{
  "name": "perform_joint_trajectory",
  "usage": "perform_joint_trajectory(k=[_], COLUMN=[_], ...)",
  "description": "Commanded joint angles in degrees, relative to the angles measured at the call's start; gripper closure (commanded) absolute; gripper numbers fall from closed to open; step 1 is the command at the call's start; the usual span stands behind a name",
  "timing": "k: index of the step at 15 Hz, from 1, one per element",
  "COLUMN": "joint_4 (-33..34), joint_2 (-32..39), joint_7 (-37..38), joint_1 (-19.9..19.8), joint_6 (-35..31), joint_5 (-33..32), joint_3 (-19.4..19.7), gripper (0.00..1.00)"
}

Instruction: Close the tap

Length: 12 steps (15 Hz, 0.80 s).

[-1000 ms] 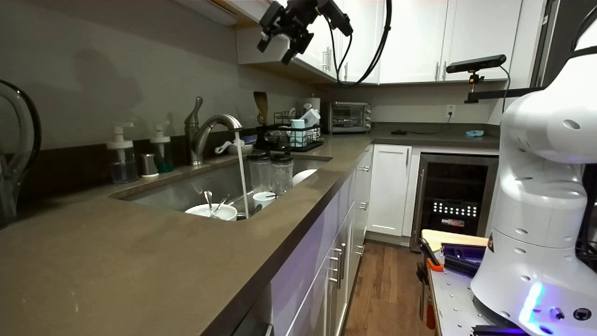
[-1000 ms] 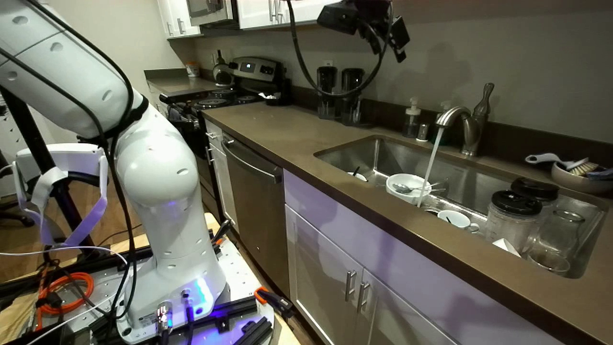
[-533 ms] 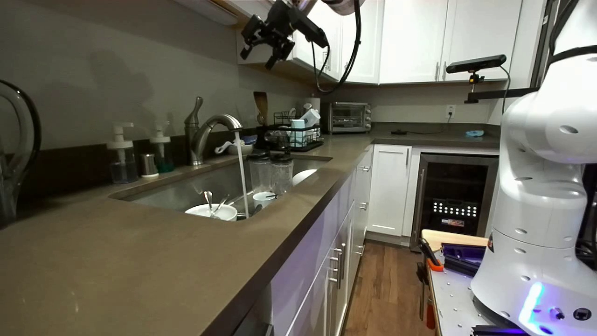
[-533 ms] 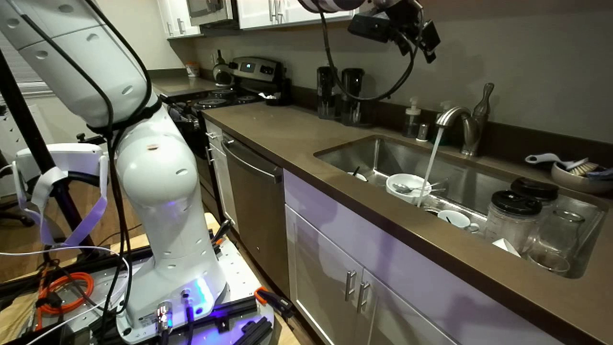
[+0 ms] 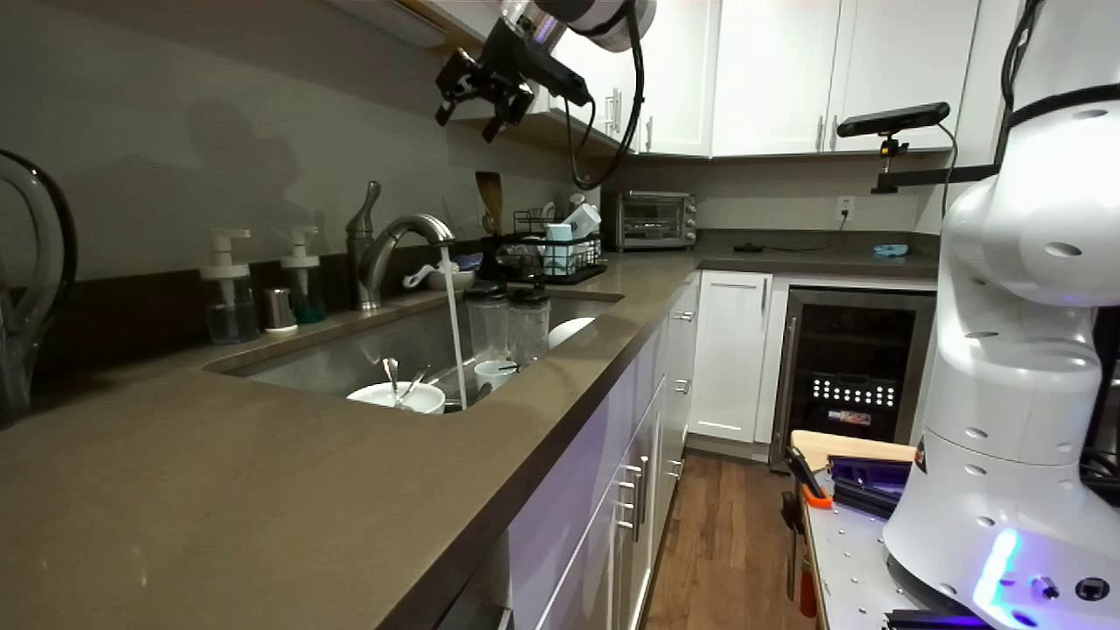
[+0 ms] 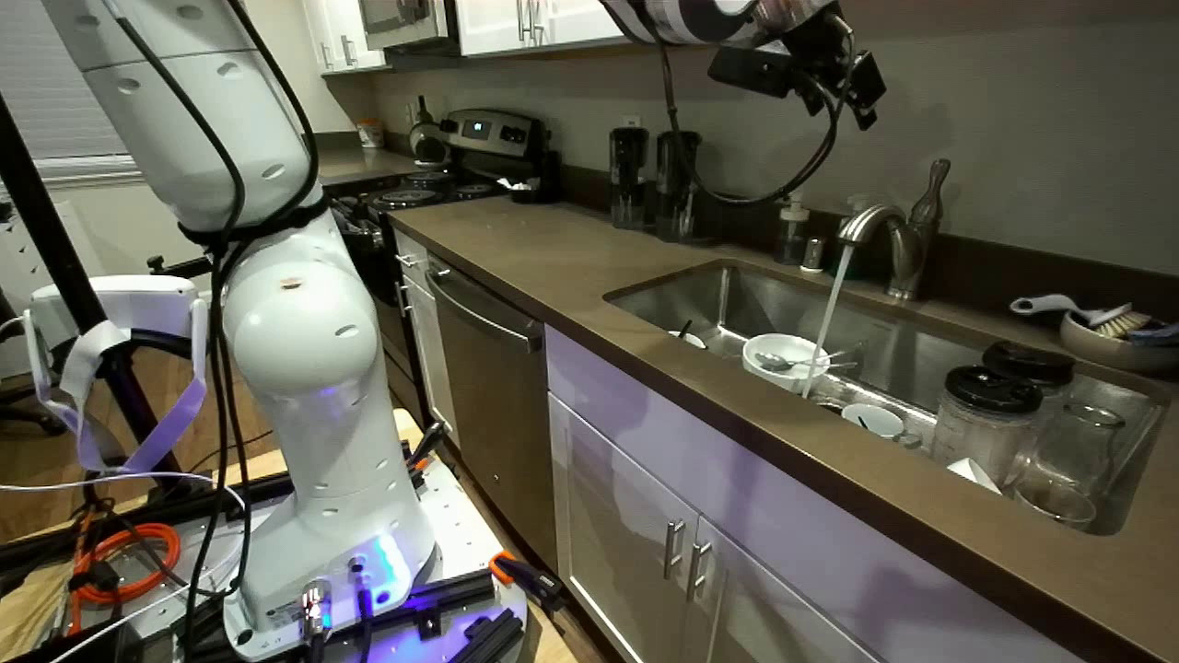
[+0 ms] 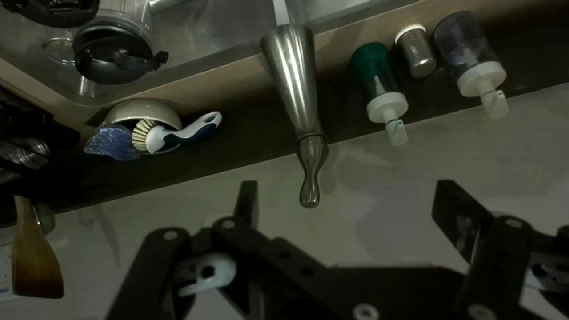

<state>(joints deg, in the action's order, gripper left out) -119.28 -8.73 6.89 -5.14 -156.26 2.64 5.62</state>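
My spread, empty gripper point(image 7: 346, 195) has swung closer to the tap point(image 7: 305, 111), at the upper middle in the wrist view; water point(image 5: 454, 324) still runs, so reaching its lever point(image 7: 310, 169) likely comes next.

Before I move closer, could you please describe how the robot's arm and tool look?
The arm has a mostly white shell of rounded segments with small oval recesses. Black cables run along it, and a black band wraps it. A bluish light strip glows at its base. The tool is black and angular, with two hinged fingers and silvery round fasteners.
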Motion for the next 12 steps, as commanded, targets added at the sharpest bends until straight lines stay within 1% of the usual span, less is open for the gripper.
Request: perform_joint_trajectory(k=[1, 3, 4, 5, 6, 7, 9, 10, 11, 12], joint_4=[3.45, 4.1, 4.5, 4.67, 4.91, 3.29, 3.4, 3.3, 3.14, 2.79], joint_2=[4.14, 5.75, 6.5, 6.53, 5.19, 5.41, 5.53, 6.28, 6.51, 7.19], joint_7=[1.31, 2.93, 3.68, 1.94, -4.91, 0.02, -0.57, 3.9, 4.04, 6.36], joint_1=[-1.13, -1.32, -1.56, -0.96, 0.96, -0.62, -0.43, -1.06, -0.84, -1.01], joint_6=[-4.94, -8.71, -9.58, -8.58, -1.92, -6.62, -6.02, -8.98, -10.0, -12.74], joint_5=[-1.8, -3.43, -4.8, -3.47, 2.92, -1.1, -0.53, -4.23, -3.29, -5.03], joint_3=[-0.21, -0.02, -0.03, 0.19, 0.42, 0.22, 0.16, 0.17, 0.17, -0.03], gripper=[0.0, 0.0, 0.0, 0.0, 0.0, 0.0, 0.0, 0.0, 0.0, 0.0])
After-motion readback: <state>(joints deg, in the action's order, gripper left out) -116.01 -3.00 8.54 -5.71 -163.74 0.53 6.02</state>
